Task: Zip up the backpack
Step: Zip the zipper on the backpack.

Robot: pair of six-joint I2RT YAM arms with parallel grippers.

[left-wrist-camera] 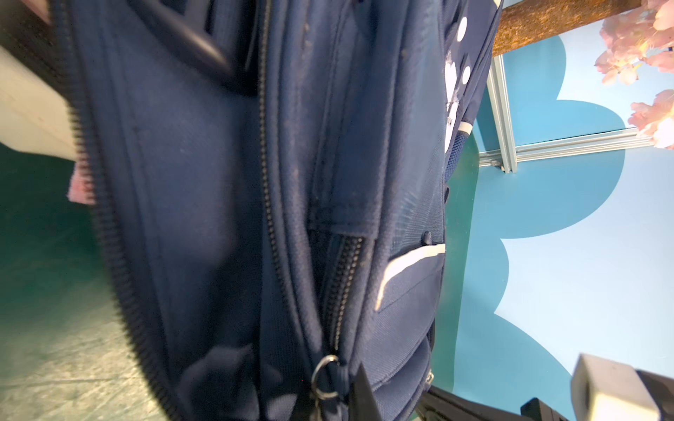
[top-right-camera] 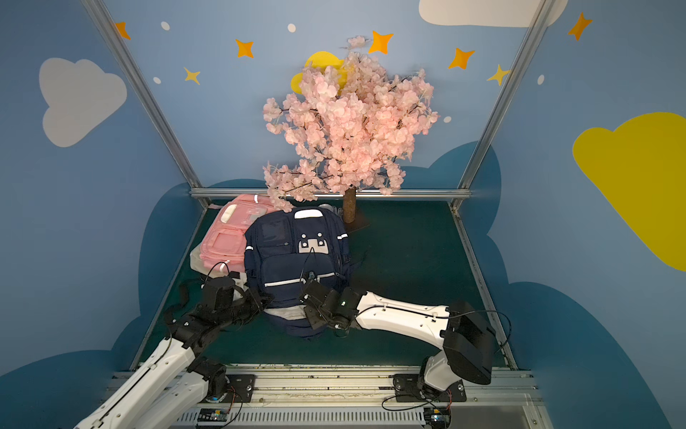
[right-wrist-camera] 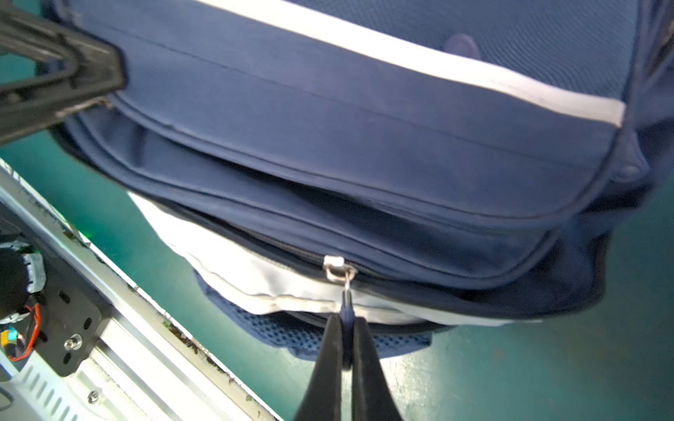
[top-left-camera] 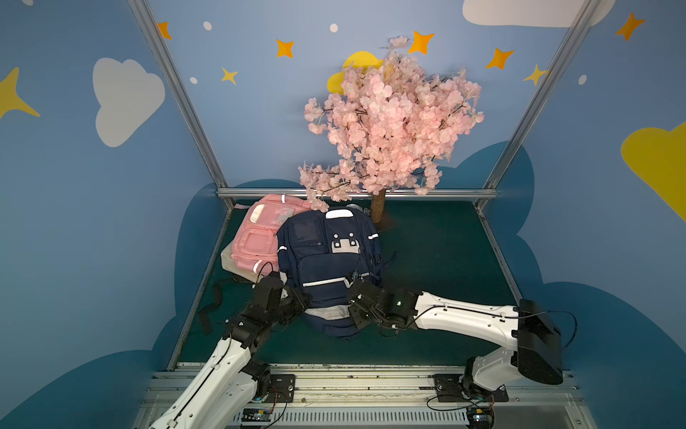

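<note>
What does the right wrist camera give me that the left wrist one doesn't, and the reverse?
Right wrist only: the right gripper pinching the zipper pull attached to its slider, white lining showing alongside. Left wrist only: side zipper teeth, a metal ring, the tree trunk. Both: the navy backpack on the green mat.

**Even light up top, smeared close-ups at the wrists**

In both top views the light is bright, diffuse and overhead. The navy backpack (top-left-camera: 326, 260) throws only a faint shadow on the green surface (top-left-camera: 445, 260). Wide-angle stretch splays the aluminium posts (top-left-camera: 174, 93) outward at 10 and 2 o'clock. The left wrist view is motion-blurred: zipper teeth (left-wrist-camera: 105, 233) smear, and pale glare washes the surface. In the right wrist view the zip pull (right-wrist-camera: 346, 291) is fairly crisp, the right pincer (right-wrist-camera: 348, 346) is a soft dark mass, and the white stripe (right-wrist-camera: 437, 69) is nearly overexposed.
</note>
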